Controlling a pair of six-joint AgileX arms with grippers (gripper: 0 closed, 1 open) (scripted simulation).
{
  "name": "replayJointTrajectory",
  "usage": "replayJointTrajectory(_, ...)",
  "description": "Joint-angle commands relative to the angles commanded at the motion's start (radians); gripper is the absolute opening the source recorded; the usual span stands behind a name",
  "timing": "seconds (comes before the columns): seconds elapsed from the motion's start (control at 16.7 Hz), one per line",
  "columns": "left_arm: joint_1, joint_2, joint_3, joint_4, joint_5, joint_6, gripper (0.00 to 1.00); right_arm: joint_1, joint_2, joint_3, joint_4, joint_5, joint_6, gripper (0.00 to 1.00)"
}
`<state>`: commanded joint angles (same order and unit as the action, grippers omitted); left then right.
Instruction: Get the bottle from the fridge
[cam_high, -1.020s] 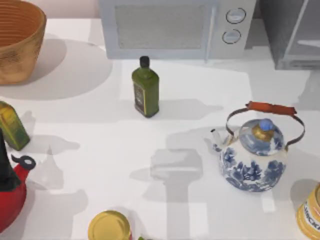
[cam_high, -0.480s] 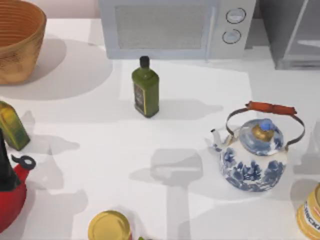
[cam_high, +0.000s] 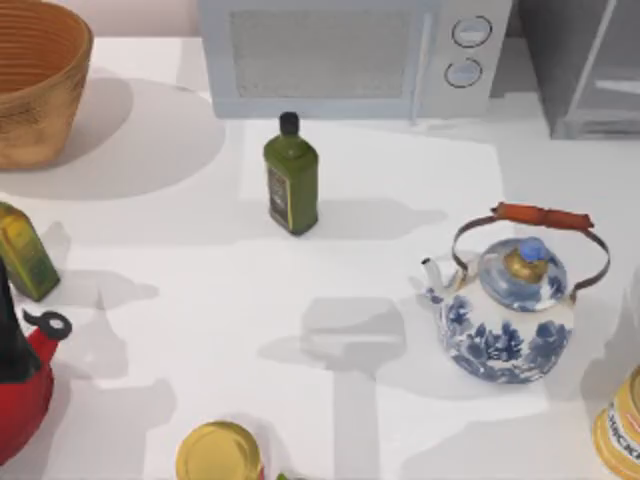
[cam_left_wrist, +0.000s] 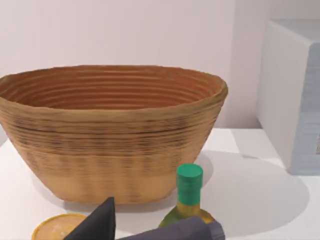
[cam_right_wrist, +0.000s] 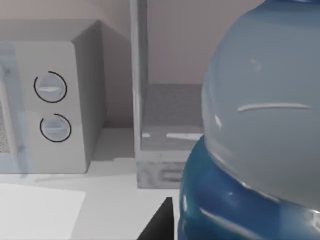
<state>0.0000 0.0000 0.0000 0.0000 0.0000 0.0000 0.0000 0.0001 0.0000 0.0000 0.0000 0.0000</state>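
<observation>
One gripper working: my right gripper (cam_right_wrist: 160, 220) holds clear-whitish blue-capped plastic bottle (cam_right_wrist: 255, 130) close; finger opening unclear.
Risk: bottle clips dark grey fridge (cam_right_wrist: 165, 130) frame, slips.

One microwave (cam_high: 350, 55), one fridge (cam_high: 585, 65), one basket (cam_high: 35, 80), two kettles: blue-white (cam_high: 505, 320), red (cam_high: 20, 385). Three bottles: dark green (cam_high: 291, 178), yellow-green (cam_high: 25, 250), clear blue-labelled (cam_right_wrist: 260, 130). Two jars (cam_high: 218, 455) (cam_high: 620, 425).

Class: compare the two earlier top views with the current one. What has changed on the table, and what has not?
Only shadows changed: the one near the fridge is gone, and shadow now lies along the right edge beside the kettle. The kettle, green bottle, microwave and basket stayed put.
</observation>
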Motion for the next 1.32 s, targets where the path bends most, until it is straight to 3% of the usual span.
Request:
replayJointTrajectory(0.36,0.0,0.0,0.0,0.0,0.0,0.0,1.0,0.018,0.033,0.017,0.026,0.011,0.0,0.0)
replayJointTrajectory(0.6,0.0,0.0,0.0,0.0,0.0,0.0,1.0,0.153,0.209,0.108,0.173,0.09,-0.01,0.0)
replayJointTrajectory(0.9,0.0,0.0,0.0,0.0,0.0,0.0,1.0,0.45,0.63,0.294,0.512,0.287,-0.024,0.0)
replayJointTrajectory(1.32,0.0,0.0,0.0,0.0,0.0,0.0,1.0,0.878,1.302,0.579,0.922,0.675,-0.029,0.0)
